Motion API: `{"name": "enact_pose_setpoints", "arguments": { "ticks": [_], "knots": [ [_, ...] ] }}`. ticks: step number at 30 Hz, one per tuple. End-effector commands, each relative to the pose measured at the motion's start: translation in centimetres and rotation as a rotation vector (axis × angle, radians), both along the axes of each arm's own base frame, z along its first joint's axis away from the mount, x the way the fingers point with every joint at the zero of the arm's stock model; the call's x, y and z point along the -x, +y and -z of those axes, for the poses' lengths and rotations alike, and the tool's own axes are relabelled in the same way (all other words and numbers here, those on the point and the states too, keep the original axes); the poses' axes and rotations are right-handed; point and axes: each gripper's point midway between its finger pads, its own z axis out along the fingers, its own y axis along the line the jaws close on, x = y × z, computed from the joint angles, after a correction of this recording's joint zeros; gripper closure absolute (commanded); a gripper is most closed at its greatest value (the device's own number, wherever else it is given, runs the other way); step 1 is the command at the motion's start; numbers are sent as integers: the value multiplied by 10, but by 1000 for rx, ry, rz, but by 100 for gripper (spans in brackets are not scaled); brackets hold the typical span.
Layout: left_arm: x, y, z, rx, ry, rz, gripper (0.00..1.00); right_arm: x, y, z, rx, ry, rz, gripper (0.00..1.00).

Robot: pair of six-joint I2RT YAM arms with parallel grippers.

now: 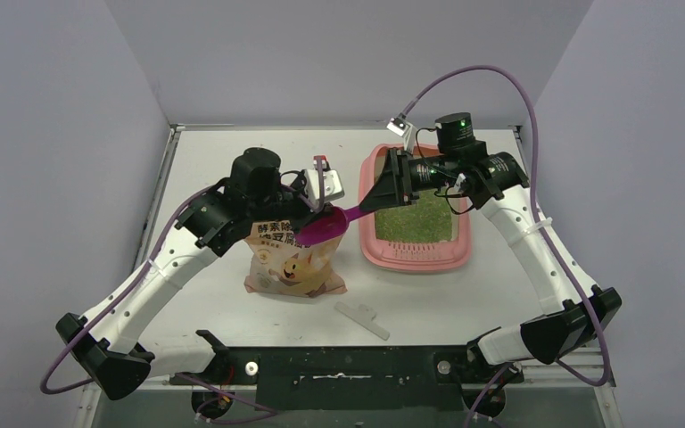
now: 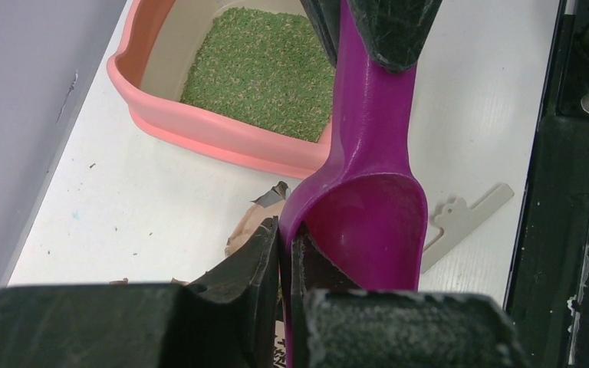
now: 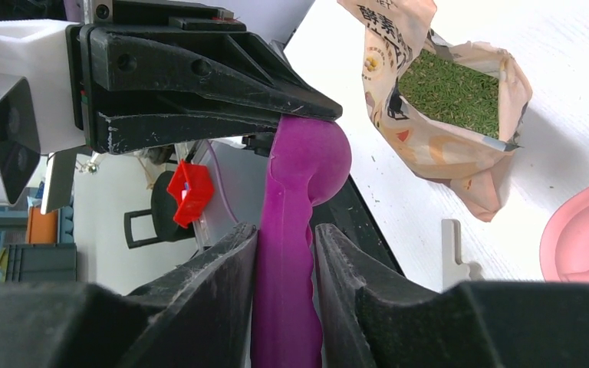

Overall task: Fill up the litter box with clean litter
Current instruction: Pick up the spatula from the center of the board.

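The pink litter box (image 1: 415, 256) lies right of centre with a bed of green litter (image 1: 419, 218) in it; both also show in the left wrist view, the box (image 2: 199, 132) and the litter (image 2: 261, 69). A magenta scoop (image 1: 325, 227) hangs empty between the two grippers, above an open litter bag (image 1: 290, 263). My left gripper (image 1: 321, 209) is shut on the side wall of the scoop's bowl (image 2: 368, 222). My right gripper (image 1: 370, 201) is shut on the scoop's handle (image 3: 287, 230). The bag (image 3: 445, 146) holds more green litter (image 3: 452, 92).
A flat white clip (image 1: 363, 318) lies on the table near the front, right of the bag; it also shows in the left wrist view (image 2: 468, 222). The grey walls close the table at the back and both sides.
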Motion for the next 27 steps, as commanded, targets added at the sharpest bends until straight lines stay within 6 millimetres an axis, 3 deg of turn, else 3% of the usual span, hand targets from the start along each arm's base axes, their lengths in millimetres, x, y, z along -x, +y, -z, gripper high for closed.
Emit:
{"name": "enact_pose_setpoints", "arguments": {
  "ticks": [1, 8, 11, 13, 16, 21, 27],
  "knots": [
    [-1, -9, -24, 63, -71, 28, 100, 0, 0, -17, -44, -67, -2, 67],
    [-7, -9, -23, 57, -77, -2, 99, 1, 0, -16, -37, -64, 2, 93],
    [-11, -6, -23, 66, -83, -38, 64, -6, -5, -13, -4, -69, 44, 100],
    [-13, 0, -27, 71, -88, -72, 51, -14, -12, -9, 24, -61, 89, 100],
    [-22, 20, -33, 68, -89, -145, 43, -31, -31, -8, 55, -54, 181, 100],
    [-39, 71, -40, 128, -7, -254, 37, -56, -65, -2, 202, -83, 356, 100],
    [-48, 105, -21, 95, 73, -309, 30, -69, -75, -2, 261, -106, 429, 100]
  ]
}}
